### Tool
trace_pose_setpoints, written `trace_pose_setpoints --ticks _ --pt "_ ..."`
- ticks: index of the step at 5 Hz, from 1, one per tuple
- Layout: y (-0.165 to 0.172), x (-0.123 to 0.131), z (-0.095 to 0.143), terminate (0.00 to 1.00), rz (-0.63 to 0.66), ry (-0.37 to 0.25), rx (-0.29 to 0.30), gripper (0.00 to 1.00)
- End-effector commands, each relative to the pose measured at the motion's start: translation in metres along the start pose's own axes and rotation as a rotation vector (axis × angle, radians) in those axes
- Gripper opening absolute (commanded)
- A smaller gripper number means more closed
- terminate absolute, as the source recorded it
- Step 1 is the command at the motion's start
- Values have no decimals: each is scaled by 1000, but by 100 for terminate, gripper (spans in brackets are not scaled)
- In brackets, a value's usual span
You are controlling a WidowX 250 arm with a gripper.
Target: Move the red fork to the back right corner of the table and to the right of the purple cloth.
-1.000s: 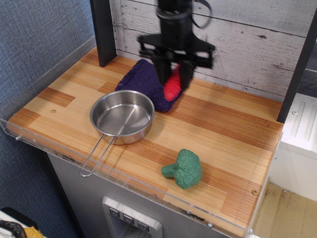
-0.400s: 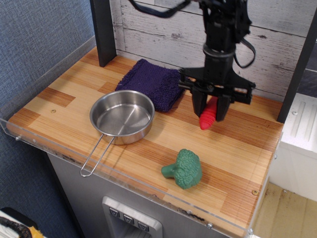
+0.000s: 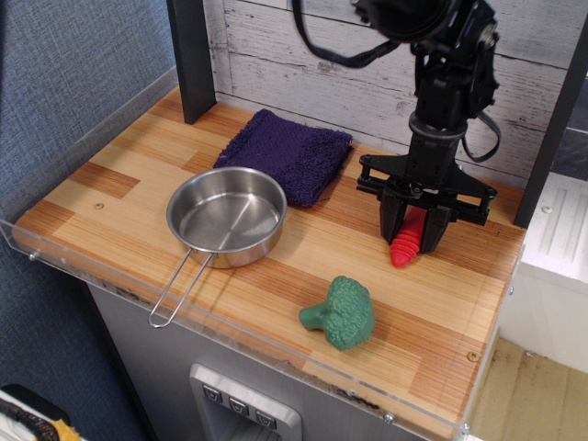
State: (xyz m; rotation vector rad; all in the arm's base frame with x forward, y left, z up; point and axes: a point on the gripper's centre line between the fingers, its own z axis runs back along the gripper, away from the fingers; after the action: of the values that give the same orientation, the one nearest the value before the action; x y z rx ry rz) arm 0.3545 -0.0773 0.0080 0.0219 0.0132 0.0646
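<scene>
My black gripper (image 3: 418, 231) hangs over the right rear part of the wooden table (image 3: 119, 175), to the right of the purple cloth (image 3: 289, 161). Its fingers are shut on the red fork (image 3: 407, 244). Only the ribbed red handle shows, pointing down and forward, its tip at or just above the tabletop. The tines are hidden between the fingers. The cloth lies flat at the back middle, a hand's width left of the gripper.
A steel pan (image 3: 226, 216) with a wire handle sits front left of the cloth, overlapping its front edge. A green toy broccoli (image 3: 342, 312) lies near the front edge. A black post (image 3: 191, 57) stands at the back left, another (image 3: 551, 124) at the right. The white plank wall is close behind.
The gripper has carried the red fork from over the purple cloth rightward across the table, then a bit further right and lower to the right rear area.
</scene>
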Motion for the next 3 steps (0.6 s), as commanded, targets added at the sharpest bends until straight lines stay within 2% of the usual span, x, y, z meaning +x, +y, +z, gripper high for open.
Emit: trace_pose_setpoints --ticks 1,2,3 --pt "0 -5 -1 0 9 11 -8 0" --pt "6 -11 6 0 37 -13 -33 100" --pt "8 -13 24 0 30 -56 -22 100"
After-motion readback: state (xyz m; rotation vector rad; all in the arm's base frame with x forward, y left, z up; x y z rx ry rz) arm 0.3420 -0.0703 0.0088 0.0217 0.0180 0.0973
